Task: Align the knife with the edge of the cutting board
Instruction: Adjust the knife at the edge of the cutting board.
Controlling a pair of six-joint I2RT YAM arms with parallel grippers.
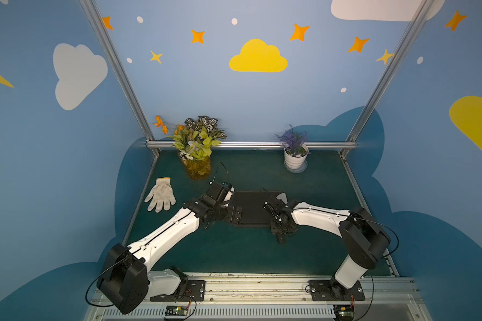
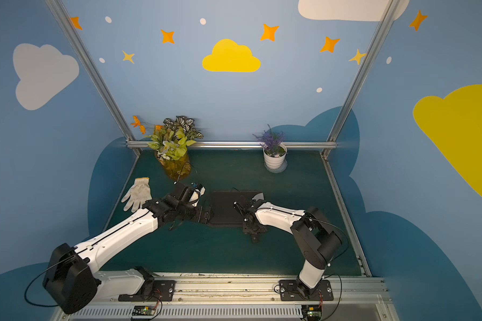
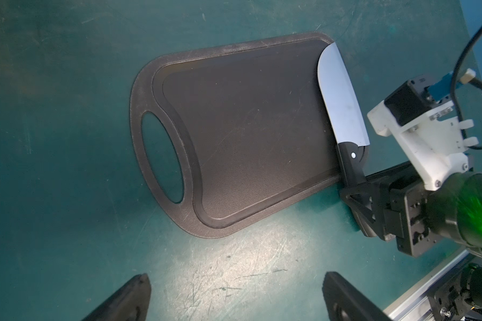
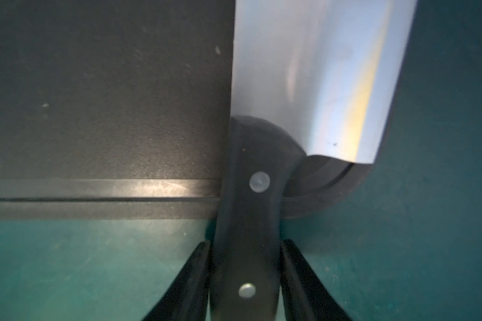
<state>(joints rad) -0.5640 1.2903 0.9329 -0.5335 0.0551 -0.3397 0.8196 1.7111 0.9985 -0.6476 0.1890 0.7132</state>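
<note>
Closely flanked: right gripper [image 4: 245,243] astride the knife [image 4: 312,69] handle.
Whether it clamps the black riveted handle or stands just clear, I cannot tell. Ahead of it the broad, smooth blade lies flat along the matte, grooved cutting board's [image 3: 248,133] end. Left gripper [image 3: 235,276] gapes wide.

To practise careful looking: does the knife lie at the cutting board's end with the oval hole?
No, the knife lies along the end of the cutting board opposite the oval hole.
</note>
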